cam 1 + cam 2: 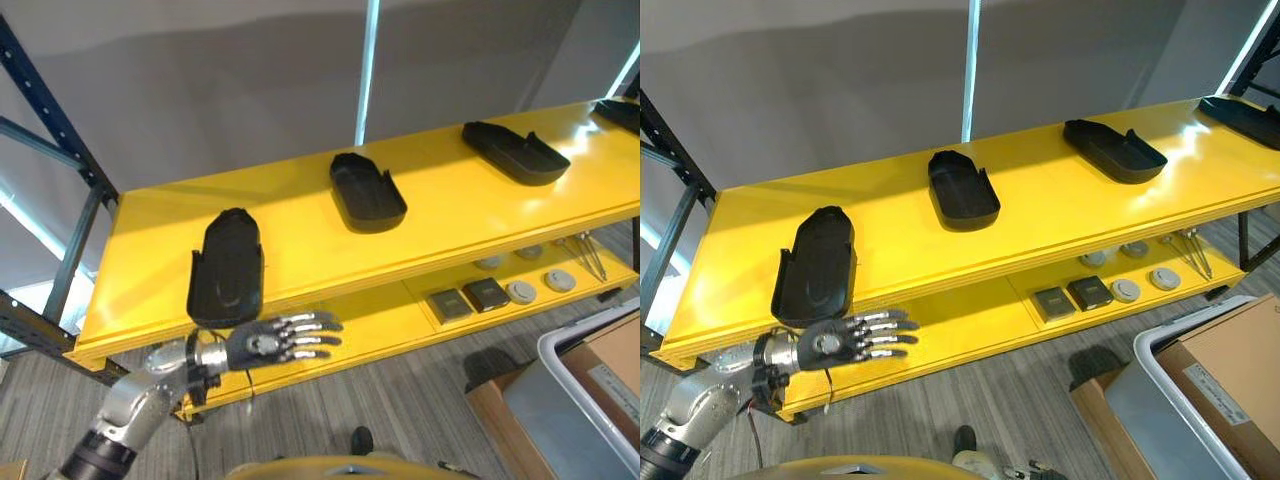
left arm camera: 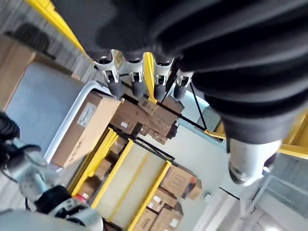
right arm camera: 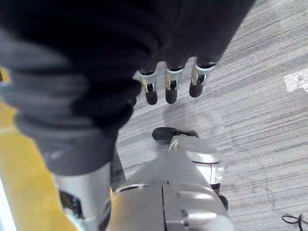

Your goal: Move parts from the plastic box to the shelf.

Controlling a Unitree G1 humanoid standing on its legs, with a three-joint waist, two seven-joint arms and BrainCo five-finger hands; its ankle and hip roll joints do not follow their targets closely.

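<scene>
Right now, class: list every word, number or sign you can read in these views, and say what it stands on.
White label on the cardboard box: too small to read.
Labels on the stacked cartons: too blurred to read.
Black parts and yellow shelf: no print to be seen.
No text is readable.

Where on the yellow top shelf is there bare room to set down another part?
On the top shelf, bare patches lie between the near black part and the middle black part, and between that and the far black part. The lower shelf's right end is crowded with small items. The open left hand sits below the shelf's front edge.
</scene>
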